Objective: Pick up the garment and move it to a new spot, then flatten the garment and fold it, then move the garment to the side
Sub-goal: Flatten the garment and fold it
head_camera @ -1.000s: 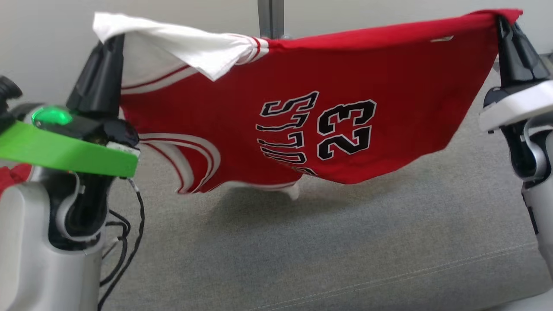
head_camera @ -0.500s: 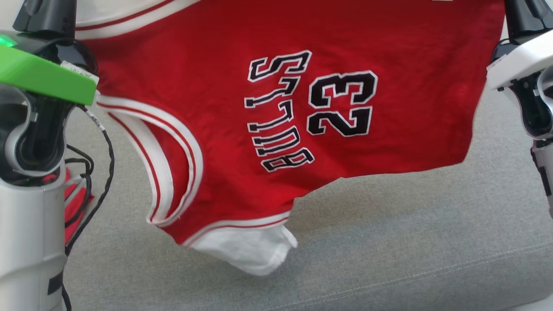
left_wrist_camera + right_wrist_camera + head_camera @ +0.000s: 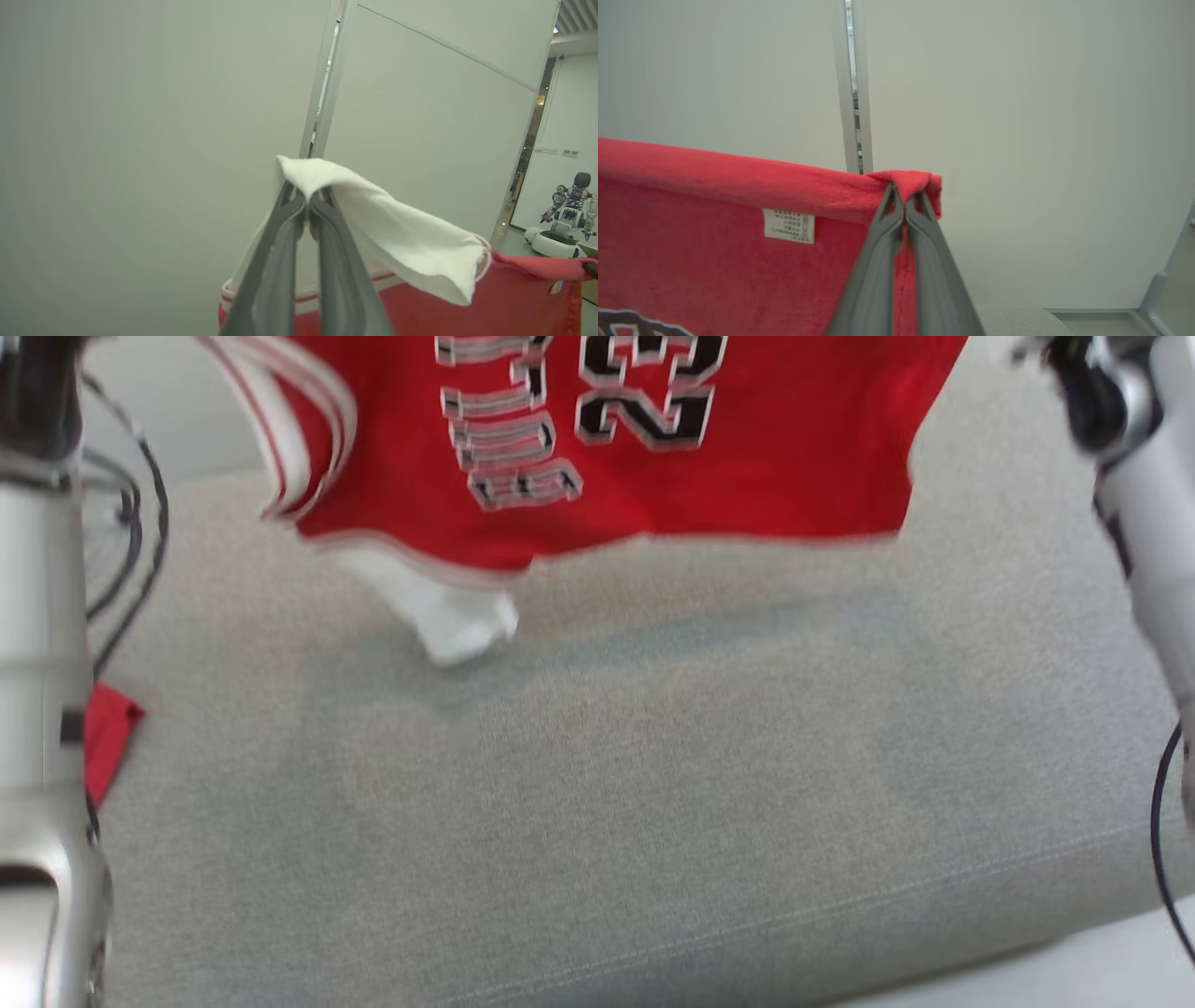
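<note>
Head view. Q: Where is the garment (image 3: 747,457) found?
A: Hung in the air above the grey cushion (image 3: 653,784), clear of it and spread wide. Its upper part is cut off at the top edge. Blur is noted, and the lettering is barely read. A white flap (image 3: 457,621) is seen dangling lowest. A red scrap (image 3: 107,737) beside the left forearm (image 3: 37,709) cannot be identified.

Left wrist view. Q: How is it held on this side?
A: The left gripper (image 3: 307,205) is seen closed, with white cloth of the garment pinched between the tips and draped over them. Soft, light, limp fabric is judged. No stiffness is to be counted on, and sag is expected between the two holds.

Right wrist view. Q: And the other side?
A: The right gripper (image 3: 903,198) is clamped on a bunched red corner, near a care label (image 3: 789,226). Corners and hem edges are judged the best places to take hold. How deep the cloth sits in either pinch is hidden, and a thin bite could slip.
</note>
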`<state>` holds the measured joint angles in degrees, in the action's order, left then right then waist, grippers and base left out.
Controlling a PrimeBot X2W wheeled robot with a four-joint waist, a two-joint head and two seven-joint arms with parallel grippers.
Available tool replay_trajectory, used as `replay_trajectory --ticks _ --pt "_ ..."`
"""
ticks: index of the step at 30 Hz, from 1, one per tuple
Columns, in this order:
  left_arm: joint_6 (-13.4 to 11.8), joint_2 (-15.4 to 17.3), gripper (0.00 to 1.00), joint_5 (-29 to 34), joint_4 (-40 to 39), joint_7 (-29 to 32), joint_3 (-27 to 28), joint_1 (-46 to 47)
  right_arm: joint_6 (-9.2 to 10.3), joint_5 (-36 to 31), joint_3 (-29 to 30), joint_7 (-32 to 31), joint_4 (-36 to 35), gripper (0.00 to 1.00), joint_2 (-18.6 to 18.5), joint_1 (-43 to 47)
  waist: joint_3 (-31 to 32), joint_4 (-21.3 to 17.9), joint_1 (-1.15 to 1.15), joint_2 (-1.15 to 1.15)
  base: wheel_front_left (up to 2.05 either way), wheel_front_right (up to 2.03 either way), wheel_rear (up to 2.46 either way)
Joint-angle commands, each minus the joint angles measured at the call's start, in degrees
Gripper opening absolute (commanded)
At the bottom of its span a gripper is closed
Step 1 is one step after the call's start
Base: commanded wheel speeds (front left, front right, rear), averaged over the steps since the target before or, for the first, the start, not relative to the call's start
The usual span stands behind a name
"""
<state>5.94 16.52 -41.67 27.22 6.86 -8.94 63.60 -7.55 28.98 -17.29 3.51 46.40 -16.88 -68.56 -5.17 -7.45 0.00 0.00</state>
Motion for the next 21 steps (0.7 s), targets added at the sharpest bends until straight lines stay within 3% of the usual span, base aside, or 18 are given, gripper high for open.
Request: replay_trajectory --ticks 1,5,9,15,21 --pt "-0.1 -0.4 0.00 2.5 4.1 -2.6 -1.0 4.9 0.12 -2.2 0.3 2.2 3.5 0.00 1.2 -5.3 -11.0 2.1 0.00 0.00 0.00 0.00 0.00" --pt "0.3 -1.8 0.00 6.6 13.4 -11.4 -2.7 16.3 0.11 -7.4 1.7 8.6 11.0 0.00 3.7 -16.9 -19.0 2.8 0.00 0.00 0.00 0.00 0.00" --pt "0.9 -3.1 0.00 9.7 19.2 -20.4 -3.9 25.9 0.11 -14.4 4.7 11.6 13.1 0.00 3.7 -25.3 -24.3 3.4 0.00 0.00 0.00 0.00 0.00" --pt "1.6 -5.1 0.00 10.3 17.0 -22.0 -5.3 32.5 0.10 -24.9 11.7 11.7 1.7 0.00 2.9 -26.3 -31.1 6.2 0.00 0.00 0.00 0.00 0.00" --pt "1.5 -4.1 0.00 5.8 10.7 -22.0 -11.2 26.8 0.11 -27.6 11.6 11.7 1.5 0.00 3.6 -21.2 -35.1 8.0 0.00 0.00 0.00 0.00 0.00"
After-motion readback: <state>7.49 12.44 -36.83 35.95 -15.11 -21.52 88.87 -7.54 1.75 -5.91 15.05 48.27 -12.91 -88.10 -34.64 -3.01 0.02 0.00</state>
